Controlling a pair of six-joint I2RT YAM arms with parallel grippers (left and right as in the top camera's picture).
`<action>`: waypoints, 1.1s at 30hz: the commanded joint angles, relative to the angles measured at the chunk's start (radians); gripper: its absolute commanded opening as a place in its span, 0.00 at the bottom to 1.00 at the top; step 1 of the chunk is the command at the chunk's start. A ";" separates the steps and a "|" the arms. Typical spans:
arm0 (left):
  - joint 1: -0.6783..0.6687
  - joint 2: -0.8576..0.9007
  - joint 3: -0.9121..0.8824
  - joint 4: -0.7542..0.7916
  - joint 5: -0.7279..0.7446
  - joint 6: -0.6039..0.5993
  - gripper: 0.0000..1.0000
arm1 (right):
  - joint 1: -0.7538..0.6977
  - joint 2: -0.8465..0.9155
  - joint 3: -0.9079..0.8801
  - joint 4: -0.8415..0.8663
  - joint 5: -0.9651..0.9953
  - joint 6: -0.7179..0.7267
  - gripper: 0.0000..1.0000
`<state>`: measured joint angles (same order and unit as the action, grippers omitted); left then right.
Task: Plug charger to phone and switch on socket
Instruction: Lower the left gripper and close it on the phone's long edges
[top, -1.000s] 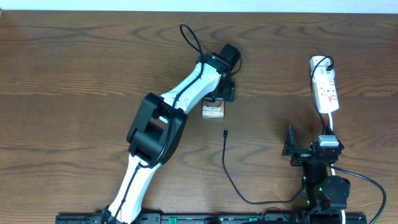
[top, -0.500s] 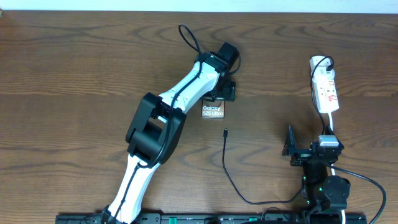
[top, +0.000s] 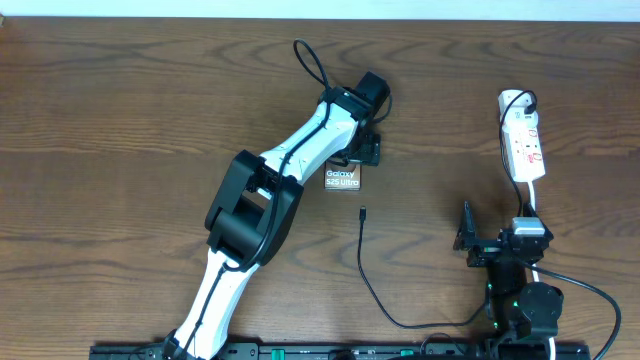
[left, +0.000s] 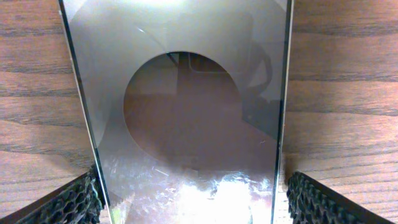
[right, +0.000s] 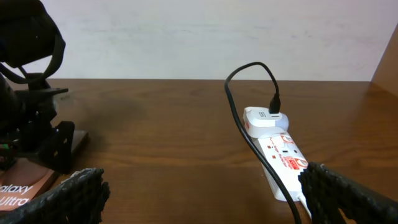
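The phone (top: 342, 179), a dark slab with white "Galaxy S25 Ultra" text, lies flat at mid-table. My left gripper (top: 364, 150) is over its far end. In the left wrist view the phone (left: 180, 106) fills the space between my open left gripper's (left: 189, 205) pads, one beside each long edge. The charger (top: 368, 275), a thin black cable, curves across the front, its tip (top: 363, 213) just short of the phone. The white socket (top: 524, 148) lies at the right. My right gripper (right: 202, 199) is open and empty, near the socket (right: 283, 158).
A black plug and cord (right: 273, 106) sit in the socket's far end. The left arm (top: 270, 190) stretches diagonally across the table's left half. The table's far edge meets a pale wall (right: 186, 37).
The left arm has edged slightly to the right over the phone. The right arm, the charger and the socket have not moved.
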<state>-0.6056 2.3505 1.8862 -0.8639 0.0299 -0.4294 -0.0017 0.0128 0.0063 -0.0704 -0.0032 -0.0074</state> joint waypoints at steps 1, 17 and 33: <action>-0.001 0.043 -0.037 -0.013 -0.013 -0.008 0.91 | -0.004 -0.004 -0.001 -0.005 0.004 0.011 0.99; -0.002 0.043 -0.037 -0.013 -0.031 -0.013 0.82 | -0.004 -0.004 -0.001 -0.005 0.004 0.011 0.99; -0.003 0.043 -0.037 0.032 -0.047 -0.009 0.91 | -0.004 -0.004 -0.001 -0.005 0.004 0.011 0.99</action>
<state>-0.6113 2.3505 1.8774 -0.8356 -0.0151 -0.4377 -0.0017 0.0128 0.0063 -0.0704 -0.0032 -0.0078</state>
